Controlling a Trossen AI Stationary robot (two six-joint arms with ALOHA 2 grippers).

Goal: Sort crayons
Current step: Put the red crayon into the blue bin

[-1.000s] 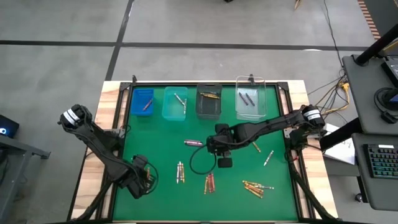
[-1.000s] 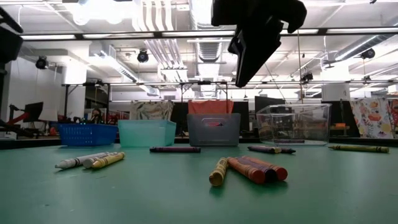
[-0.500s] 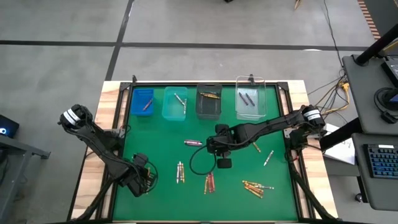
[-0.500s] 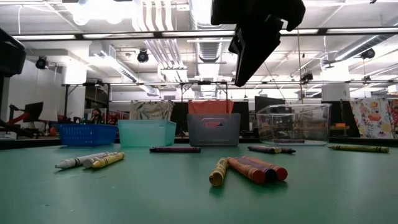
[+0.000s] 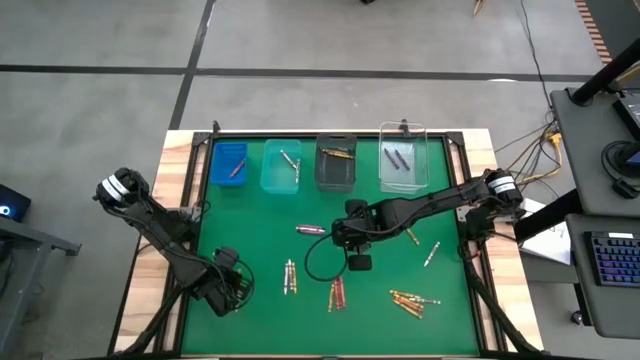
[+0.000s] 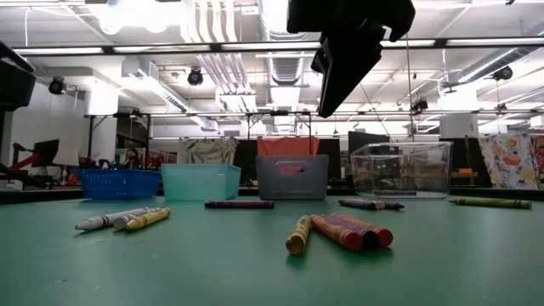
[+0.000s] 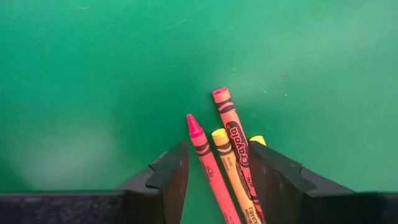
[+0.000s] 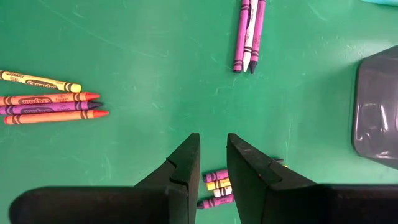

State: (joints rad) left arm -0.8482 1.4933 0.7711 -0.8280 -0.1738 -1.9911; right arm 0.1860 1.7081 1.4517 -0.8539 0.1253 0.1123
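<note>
Left claw [image 7: 214, 174]: near table's front-left corner, just spread wide, jaws flanking a crayon cluster [image 7: 227, 155] lying loose on the green.
Meaning: likely release or regrasp; cluster unsorted.
Right claw [image 8: 208, 165]: mid-table, hovering, narrowly parted, empty.
Other crayons [image 5: 337, 293]: scattered toward front edge.

This looks like a robotics lab or workshop in a big open industrial hall. Overhead run exposed ducts [image 6: 223, 51] and strip lights [image 6: 136, 15] on a bare ceiling. The floor [image 5: 300, 40] is plain grey concrete. Beside the green-topped table [image 5: 380, 300] stands a desk with a keyboard [image 5: 612, 255] and loose cables [image 5: 530, 150]. Metal racks [image 6: 106, 136] and more workstations fill the background.
</note>
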